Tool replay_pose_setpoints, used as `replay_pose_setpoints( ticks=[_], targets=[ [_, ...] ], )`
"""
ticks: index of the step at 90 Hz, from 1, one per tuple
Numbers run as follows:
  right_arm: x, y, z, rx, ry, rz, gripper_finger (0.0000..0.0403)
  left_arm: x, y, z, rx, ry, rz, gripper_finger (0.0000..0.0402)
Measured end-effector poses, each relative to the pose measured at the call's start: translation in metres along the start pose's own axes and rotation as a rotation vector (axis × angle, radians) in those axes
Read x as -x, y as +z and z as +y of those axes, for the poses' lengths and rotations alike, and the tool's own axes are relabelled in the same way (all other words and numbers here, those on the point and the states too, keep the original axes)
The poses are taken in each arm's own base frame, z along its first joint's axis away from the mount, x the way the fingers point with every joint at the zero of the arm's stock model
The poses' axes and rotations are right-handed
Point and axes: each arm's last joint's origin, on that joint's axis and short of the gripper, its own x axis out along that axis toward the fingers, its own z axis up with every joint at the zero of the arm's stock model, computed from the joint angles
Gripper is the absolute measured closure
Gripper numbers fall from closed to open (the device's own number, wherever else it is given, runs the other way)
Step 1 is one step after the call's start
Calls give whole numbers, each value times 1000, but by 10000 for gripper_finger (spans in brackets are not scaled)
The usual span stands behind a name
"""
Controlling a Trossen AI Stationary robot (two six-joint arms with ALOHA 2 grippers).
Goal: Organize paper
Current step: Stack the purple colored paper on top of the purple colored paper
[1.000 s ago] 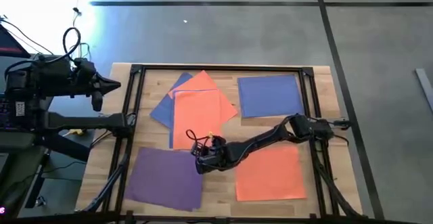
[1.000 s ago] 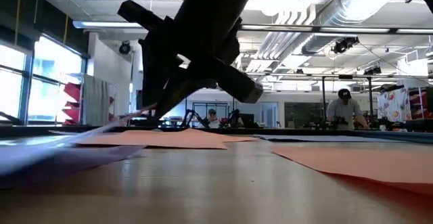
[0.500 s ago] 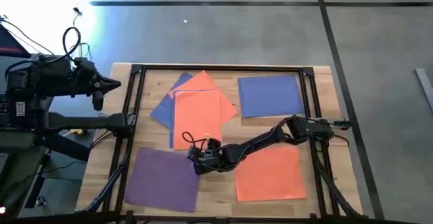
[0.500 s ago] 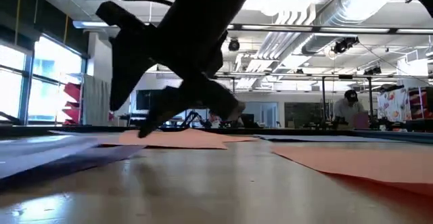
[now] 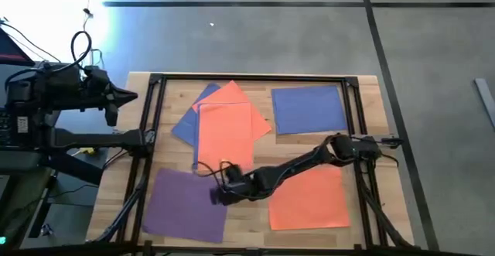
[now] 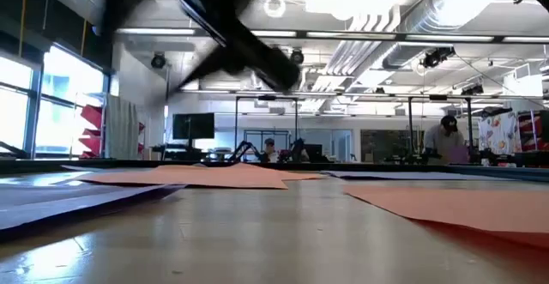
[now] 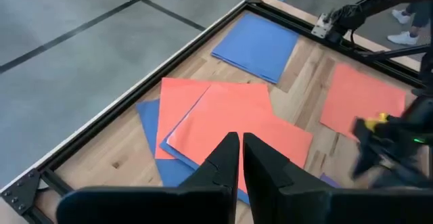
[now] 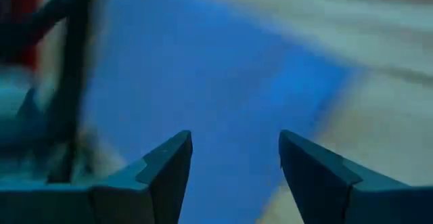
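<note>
Two dark fingers of the right gripper (image 5: 219, 194), spread apart and empty, hovered at the purple sheet's (image 5: 183, 203) near-right edge. Beyond that sheet lay the orange-and-blue pile (image 5: 223, 124); the left gripper (image 5: 133, 97) waited outside, fingers pressed together. Risk: sliding fingers could crumple the thin sheet.
</note>
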Motion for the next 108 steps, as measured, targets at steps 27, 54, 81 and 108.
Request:
replay_pose_setpoints(
  ticks=[27,54,81,108],
  targets=[
    [-26,25,2,508,205,-51,195,0,0,0,26,1,1,402],
    [-68,12,-23,739,170,-71,211,0,0,0,53,1,2,402],
    [-95,-6,-44,898,151,-14,254,0,0,0,79,1,1,402],
    [-86,-7,-50,1011,92,126,293,0,0,0,79,11,-2,402]
  ],
)
